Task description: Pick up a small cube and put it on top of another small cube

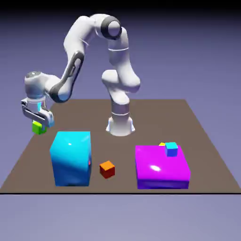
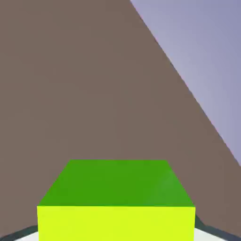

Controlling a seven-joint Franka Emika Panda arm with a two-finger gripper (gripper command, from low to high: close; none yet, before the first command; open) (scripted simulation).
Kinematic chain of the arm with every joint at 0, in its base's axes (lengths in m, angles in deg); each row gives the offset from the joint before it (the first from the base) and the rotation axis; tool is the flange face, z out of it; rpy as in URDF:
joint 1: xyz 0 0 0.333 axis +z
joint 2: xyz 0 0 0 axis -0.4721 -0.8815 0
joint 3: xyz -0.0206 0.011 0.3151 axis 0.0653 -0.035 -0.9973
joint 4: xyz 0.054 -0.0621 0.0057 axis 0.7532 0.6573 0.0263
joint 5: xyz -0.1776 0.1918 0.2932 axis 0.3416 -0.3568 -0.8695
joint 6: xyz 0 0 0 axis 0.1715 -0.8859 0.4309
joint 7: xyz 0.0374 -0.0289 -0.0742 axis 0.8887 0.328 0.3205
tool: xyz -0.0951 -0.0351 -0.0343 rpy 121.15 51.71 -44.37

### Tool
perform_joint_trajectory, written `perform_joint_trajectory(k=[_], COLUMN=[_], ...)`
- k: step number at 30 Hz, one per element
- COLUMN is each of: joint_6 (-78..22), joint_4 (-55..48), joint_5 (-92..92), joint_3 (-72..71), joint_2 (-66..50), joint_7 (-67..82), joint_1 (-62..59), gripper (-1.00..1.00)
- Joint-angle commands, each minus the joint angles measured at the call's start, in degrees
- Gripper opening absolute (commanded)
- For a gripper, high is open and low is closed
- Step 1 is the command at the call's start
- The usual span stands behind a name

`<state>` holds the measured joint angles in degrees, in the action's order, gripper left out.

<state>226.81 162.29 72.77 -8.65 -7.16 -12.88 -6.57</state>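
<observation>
We count one white arm with one gripper, and one brown table under everything. Of big blocks we see two: one cyan block and one purple block. Of small cubes we can make out three for certain, namely one lime-green cube, one orange cube and one blue cube, plus one small yellow thing peeking out beside the blue one, too hidden for us to tell its kind.
</observation>
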Motion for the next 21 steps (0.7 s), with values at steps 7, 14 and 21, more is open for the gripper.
perform_joint_trajectory(k=[7,14,21], joint_6=[-7.3,-12.8,-15.7], joint_4=[-4.8,-6.0,-3.8], joint_5=[6.8,6.0,-1.3], joint_3=[-10.3,-18.8,-24.1], joint_2=[3.8,6.0,6.2], joint_7=[14.2,14.5,2.5], joint_1=[10.4,25.0,39.5], gripper=[-1.00,-1.00,-1.00])
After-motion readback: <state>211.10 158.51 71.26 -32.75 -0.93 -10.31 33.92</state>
